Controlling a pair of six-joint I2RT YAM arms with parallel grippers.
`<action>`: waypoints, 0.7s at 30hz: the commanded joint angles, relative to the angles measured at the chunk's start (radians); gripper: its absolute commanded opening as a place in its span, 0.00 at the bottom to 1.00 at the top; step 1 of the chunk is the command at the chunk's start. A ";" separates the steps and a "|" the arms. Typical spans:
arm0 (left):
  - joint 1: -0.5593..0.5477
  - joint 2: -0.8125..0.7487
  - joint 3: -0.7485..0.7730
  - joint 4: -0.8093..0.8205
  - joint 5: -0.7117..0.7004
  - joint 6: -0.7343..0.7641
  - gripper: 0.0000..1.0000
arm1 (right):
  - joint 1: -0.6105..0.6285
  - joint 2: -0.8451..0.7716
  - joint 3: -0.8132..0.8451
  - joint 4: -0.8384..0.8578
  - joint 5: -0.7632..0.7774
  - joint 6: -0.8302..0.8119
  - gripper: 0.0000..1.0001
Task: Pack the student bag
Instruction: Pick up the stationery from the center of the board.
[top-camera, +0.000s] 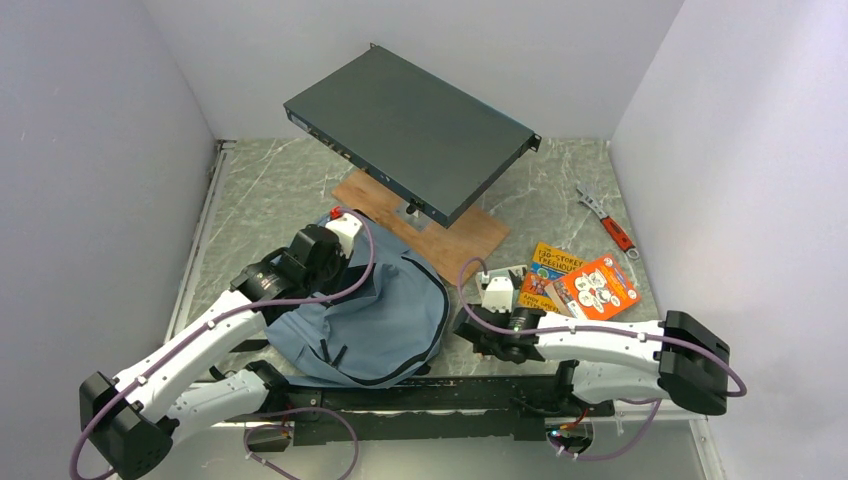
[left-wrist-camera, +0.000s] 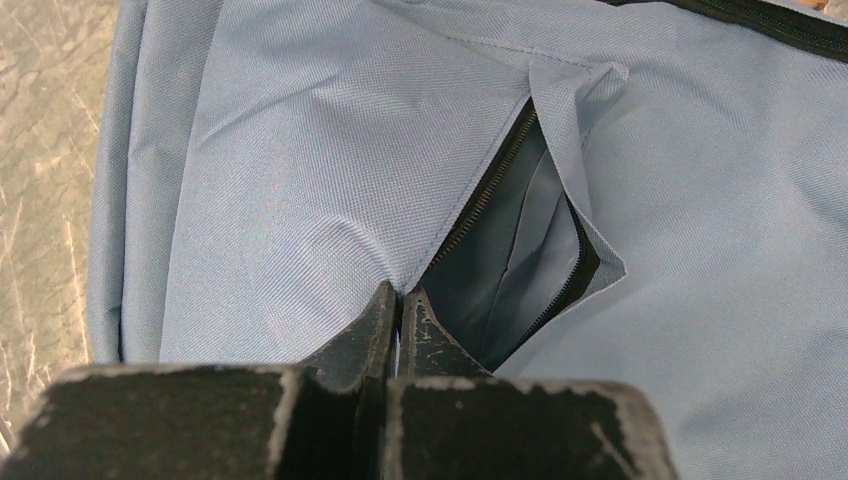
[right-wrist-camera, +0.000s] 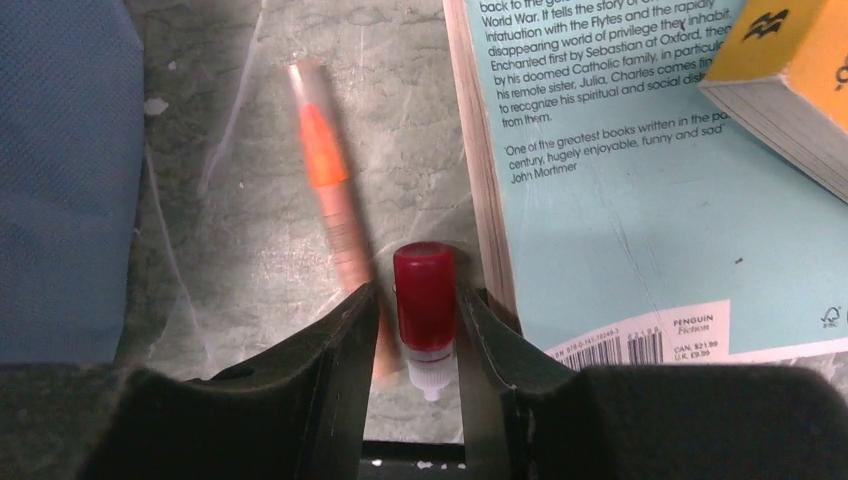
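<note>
Filling the zip pocket (left-wrist-camera: 520, 260) seems the step in hand. The left gripper (left-wrist-camera: 402, 300) pinches the soft woven bag (top-camera: 380, 320) at the pocket's lip, left of centre near the wooden board. The right gripper (right-wrist-camera: 415, 292), half open, brackets a smooth red-capped marker (right-wrist-camera: 424, 285) — grip unclear. Next comes a firm hold, then a carry across to the slit.

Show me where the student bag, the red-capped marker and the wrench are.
student bag (top-camera: 392, 315): top view, on its blue-grey front panel.
red-capped marker (right-wrist-camera: 424, 285): right wrist view, on its red cap.
wrench (top-camera: 618, 236): top view, on its red handle.
</note>
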 joint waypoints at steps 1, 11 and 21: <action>0.010 -0.005 0.013 0.047 0.011 0.008 0.00 | -0.005 0.037 0.003 0.042 0.004 -0.015 0.36; 0.014 -0.018 0.008 0.051 0.017 0.006 0.00 | -0.005 0.055 0.039 -0.003 0.053 -0.035 0.14; 0.016 -0.031 -0.002 0.059 0.011 0.004 0.00 | 0.023 -0.209 0.081 0.143 0.056 -0.243 0.00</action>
